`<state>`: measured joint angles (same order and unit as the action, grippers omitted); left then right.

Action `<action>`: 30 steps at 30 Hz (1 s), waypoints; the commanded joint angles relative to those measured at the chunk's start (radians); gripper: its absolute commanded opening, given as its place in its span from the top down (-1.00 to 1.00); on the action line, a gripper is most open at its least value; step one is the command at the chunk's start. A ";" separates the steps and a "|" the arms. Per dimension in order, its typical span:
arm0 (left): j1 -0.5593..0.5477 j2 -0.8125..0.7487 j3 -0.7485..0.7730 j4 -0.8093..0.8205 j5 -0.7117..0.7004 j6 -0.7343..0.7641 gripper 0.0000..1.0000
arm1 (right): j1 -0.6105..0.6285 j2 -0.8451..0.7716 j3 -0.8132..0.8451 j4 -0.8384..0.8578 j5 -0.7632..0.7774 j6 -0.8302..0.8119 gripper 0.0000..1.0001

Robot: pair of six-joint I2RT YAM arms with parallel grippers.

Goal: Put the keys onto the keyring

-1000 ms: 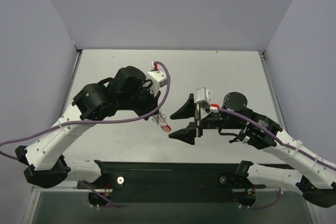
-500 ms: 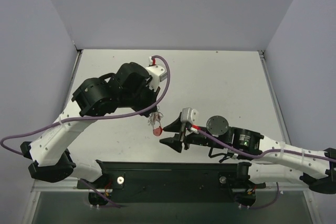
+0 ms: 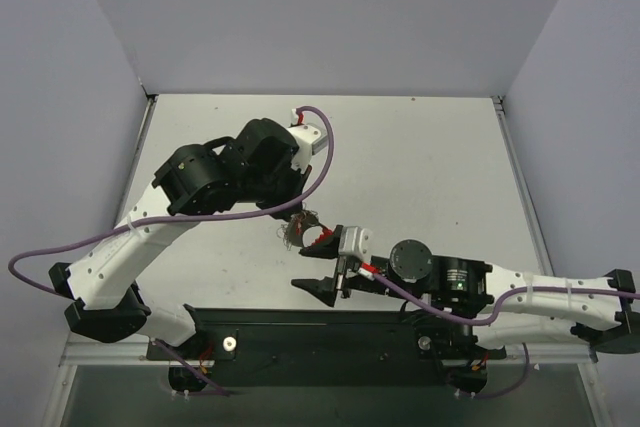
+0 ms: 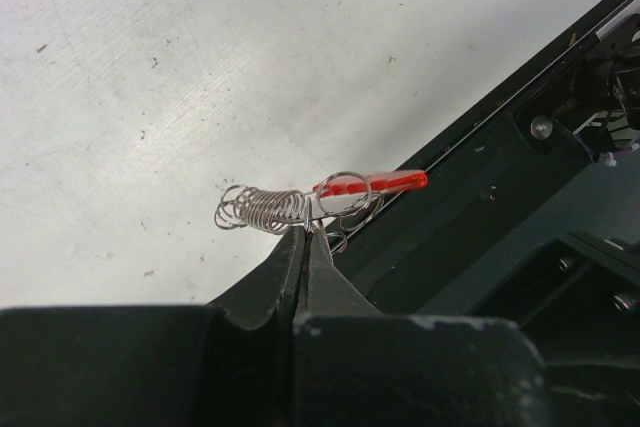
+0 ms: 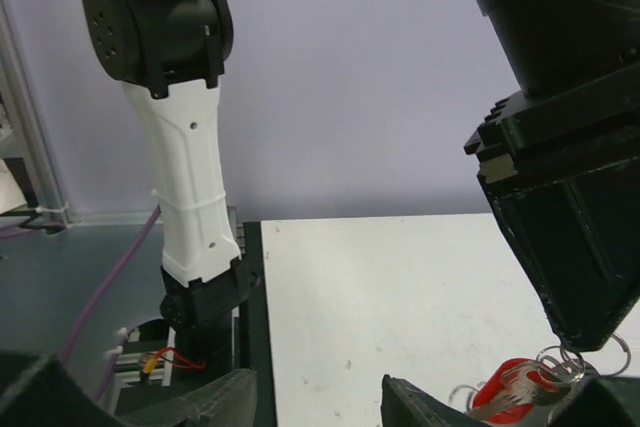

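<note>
My left gripper (image 3: 293, 224) is shut on a thin wire ring of the keyring and holds it above the table near the front edge. The keyring is a red curved clip (image 3: 317, 238) joined to a bunch of silver wire rings (image 3: 296, 233). In the left wrist view the gripper (image 4: 307, 232) pinches a ring, with the coil of rings (image 4: 262, 209) to the left and the red clip (image 4: 372, 184) to the right. My right gripper (image 3: 322, 265) is open and empty, its far finger right next to the clip. The right wrist view shows the clip (image 5: 508, 388) low at right. The tiny red key tag is this same clip.
The black base rail (image 3: 330, 332) runs along the table's near edge just below both grippers. The left arm's white link (image 5: 190, 197) and base stand at the left of the right wrist view. Grey walls enclose the white table (image 3: 420, 147).
My right gripper has swung left and toward the near edge, ending beside the keyring. My left gripper has held the keyring nearly still, with the clip now hanging next to the right fingers.
</note>
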<state>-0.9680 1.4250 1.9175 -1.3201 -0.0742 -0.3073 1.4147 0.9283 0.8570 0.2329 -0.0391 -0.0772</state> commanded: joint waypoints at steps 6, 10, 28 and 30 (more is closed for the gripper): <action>-0.003 -0.034 0.031 0.058 0.010 -0.015 1.00 | 0.000 0.012 -0.061 0.161 0.196 -0.073 -0.25; -0.003 -0.043 0.017 0.077 0.024 -0.012 1.00 | -0.008 0.029 -0.061 0.183 0.217 -0.087 -0.26; -0.005 -0.083 -0.031 0.130 0.074 -0.015 1.00 | -0.077 0.109 -0.029 0.289 0.321 -0.101 0.19; -0.005 -0.083 -0.037 0.133 0.097 -0.015 1.00 | -0.092 0.106 -0.033 0.310 0.317 -0.085 0.21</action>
<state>-0.9680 1.3743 1.8885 -1.2621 -0.0189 -0.3111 1.3464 1.0447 0.7944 0.4263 0.2485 -0.1848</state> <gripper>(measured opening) 0.019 0.404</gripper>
